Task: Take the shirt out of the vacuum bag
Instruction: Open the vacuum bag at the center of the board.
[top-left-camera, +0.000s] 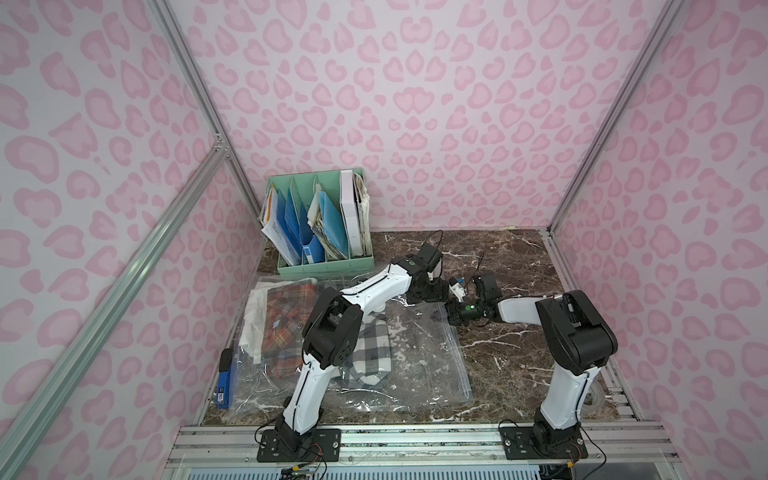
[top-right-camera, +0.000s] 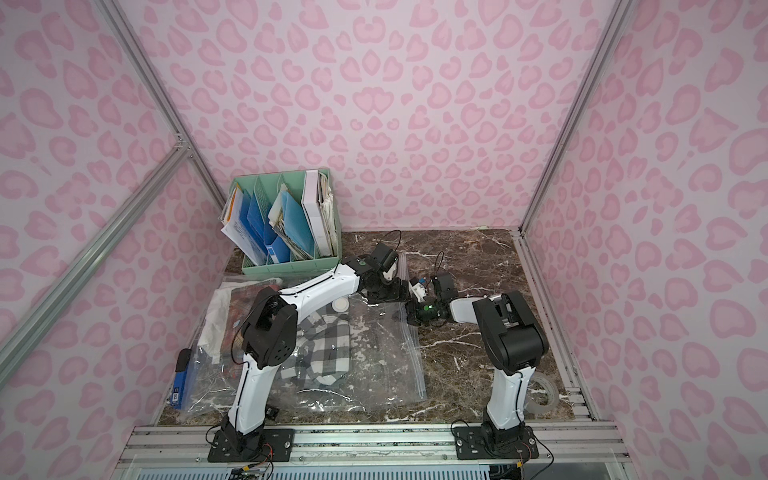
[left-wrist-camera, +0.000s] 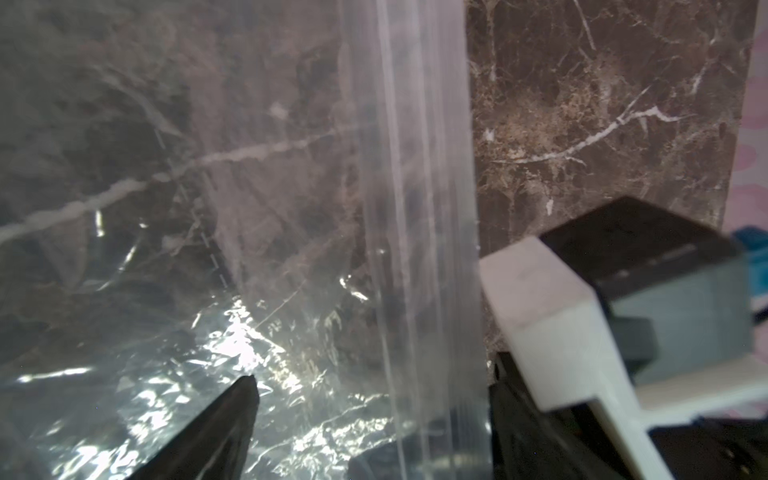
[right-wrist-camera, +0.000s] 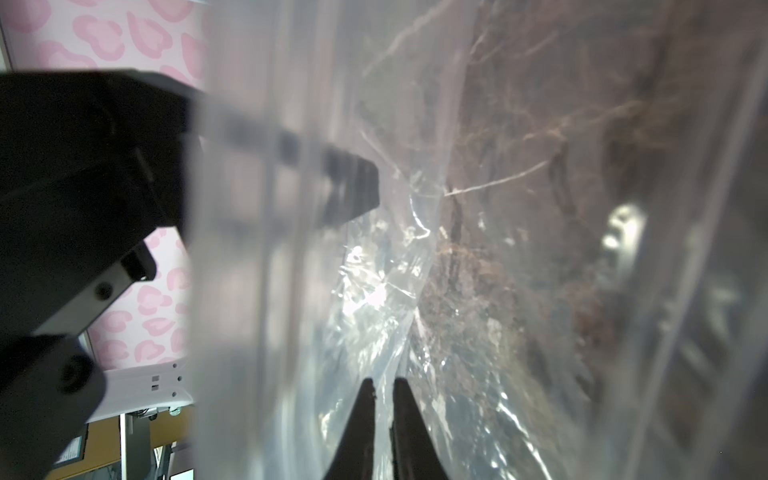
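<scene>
The vacuum bag (top-left-camera: 415, 353) lies flat on the marble table, clear and crinkly, with its white valve disc (top-right-camera: 340, 305) near my left forearm. Its zip strip (top-right-camera: 411, 353) runs along the right edge. Inside lies the black-and-white checked shirt (top-left-camera: 370, 345), partly hidden by my left arm. At the bag's far right corner my left gripper (left-wrist-camera: 374, 370) stands open, with the zip strip (left-wrist-camera: 415, 208) running between its fingers. Right beside it, my right gripper (right-wrist-camera: 384, 380) is shut on a thin fold of the bag's film (right-wrist-camera: 374, 299). Both grippers (top-left-camera: 436, 296) (top-left-camera: 452, 313) meet at that corner.
A mint file organizer (top-left-camera: 324, 224) with folders stands at the back left. The left part of the vacuum bag holds red plaid cloth (top-left-camera: 286, 320) and white cloth (top-left-camera: 255, 320). A blue stapler (top-left-camera: 224, 384) lies at the left edge, a tape roll (top-right-camera: 544, 395) front right.
</scene>
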